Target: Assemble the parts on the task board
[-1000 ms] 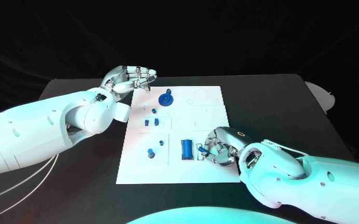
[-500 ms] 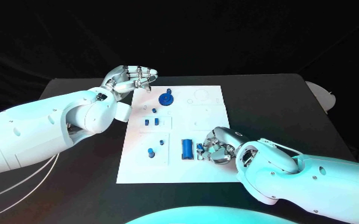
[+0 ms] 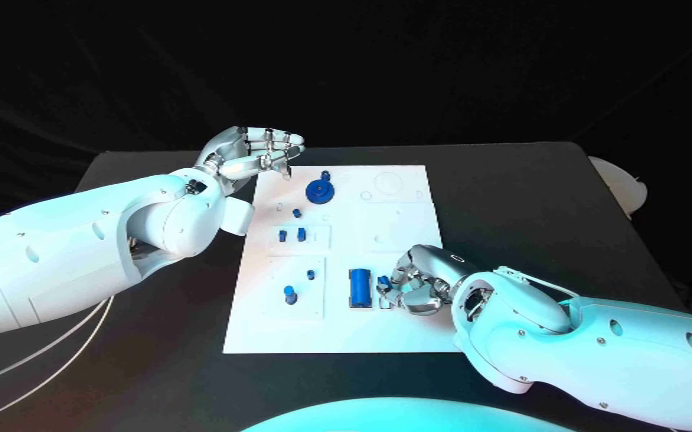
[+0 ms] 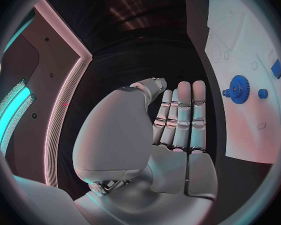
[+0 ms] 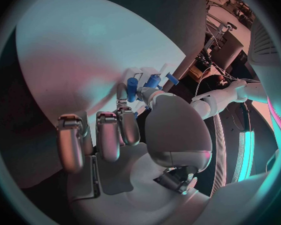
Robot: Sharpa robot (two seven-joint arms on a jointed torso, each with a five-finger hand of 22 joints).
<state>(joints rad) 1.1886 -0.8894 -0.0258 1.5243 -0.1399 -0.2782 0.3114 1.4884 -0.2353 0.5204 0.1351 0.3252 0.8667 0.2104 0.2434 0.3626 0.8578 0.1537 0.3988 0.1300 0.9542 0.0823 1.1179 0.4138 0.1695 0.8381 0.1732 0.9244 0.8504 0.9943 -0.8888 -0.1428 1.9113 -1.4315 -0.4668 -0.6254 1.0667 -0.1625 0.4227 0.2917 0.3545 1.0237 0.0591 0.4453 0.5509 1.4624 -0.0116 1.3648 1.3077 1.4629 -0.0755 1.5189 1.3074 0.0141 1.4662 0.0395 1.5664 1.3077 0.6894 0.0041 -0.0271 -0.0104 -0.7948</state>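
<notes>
From above, the left hand [image 3: 255, 151] hovers at the far left corner of the task board [image 3: 411, 327], fingers held out; its wrist camera shows them laid straight together, holding nothing. The blue gear [image 3: 320, 190] stands near it on the white board. Further right, the right hand [image 3: 414, 282] hovers over the board's near half; its wrist view reveals a small blue part [image 5: 132, 89] pinched at its fingertips.

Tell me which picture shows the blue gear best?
The left wrist view: the gear faces the camera on the task board, its teeth plain and nothing covering it. The head view shows the gear smaller, near the left hand. In the right wrist view I cannot pick it out.
</notes>
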